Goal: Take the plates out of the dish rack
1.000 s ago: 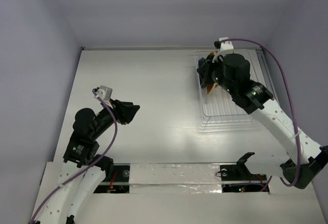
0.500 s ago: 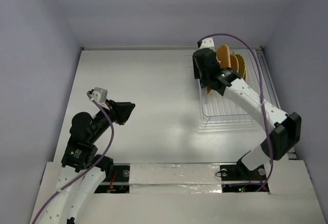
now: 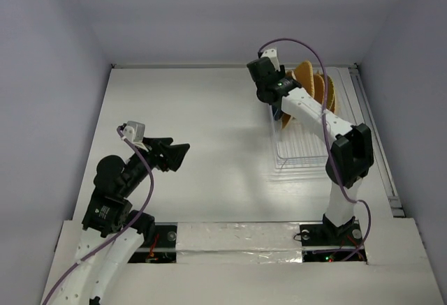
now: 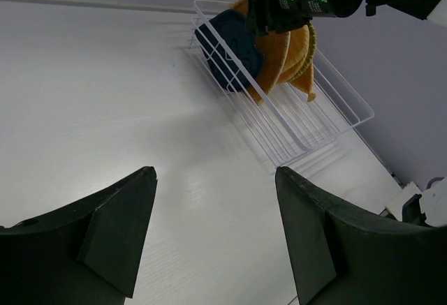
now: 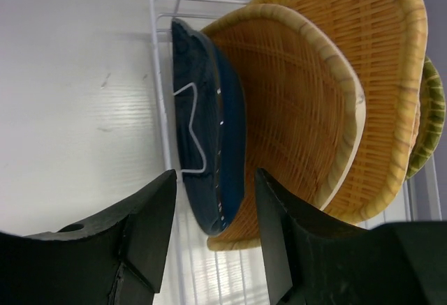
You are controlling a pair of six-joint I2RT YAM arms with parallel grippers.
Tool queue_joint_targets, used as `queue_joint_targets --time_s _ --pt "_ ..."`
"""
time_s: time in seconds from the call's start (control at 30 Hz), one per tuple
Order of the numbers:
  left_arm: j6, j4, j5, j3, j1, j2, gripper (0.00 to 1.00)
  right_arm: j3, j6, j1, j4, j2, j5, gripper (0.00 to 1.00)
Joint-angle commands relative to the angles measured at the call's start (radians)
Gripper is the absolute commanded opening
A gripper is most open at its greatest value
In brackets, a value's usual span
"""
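White table (image 3: pixel 195 109). Clear wire-grid dish rack (image 3: pixel 300 150) on right side, long axis near-to-far. Plates upright on edge at rack's far end: orange woven rounded-square plates (image 5: pixel 293 102), dark blue plate (image 5: pixel 213 130) leftmost, yellow-green plate (image 5: pixel 431 109) rightmost. Right gripper (image 5: pixel 215 179) parted, astride blue rim, contact unclear. Left gripper (image 4: pixel 215 179) spread wide, empty, well apart from rack.

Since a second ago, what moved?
The right arm swung left, its gripper staying at the edge of the rack, uncovering the plates; its jaws stand open, astride the blue plate's rim, contact unclear. The left arm barely moved, and the plates stayed racked.
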Motion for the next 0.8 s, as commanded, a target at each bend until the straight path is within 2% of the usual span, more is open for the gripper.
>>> queue_joint_targets --time_s 0.0,0.33,0.77 --pt "-0.004 0.032 -0.009 0.007 -0.008 -0.017 0.67 0.088 -0.029 -0.017 -0.018 0.042 0.113 0.53" --pt "-0.008 0.026 -0.029 0.01 -0.017 -0.022 0.69 0.153 -0.059 -0.044 -0.013 0.184 0.139 0.5" --pt "-0.006 0.023 -0.03 0.012 -0.035 -0.017 0.69 0.174 -0.155 -0.044 0.03 0.238 0.247 0.41"
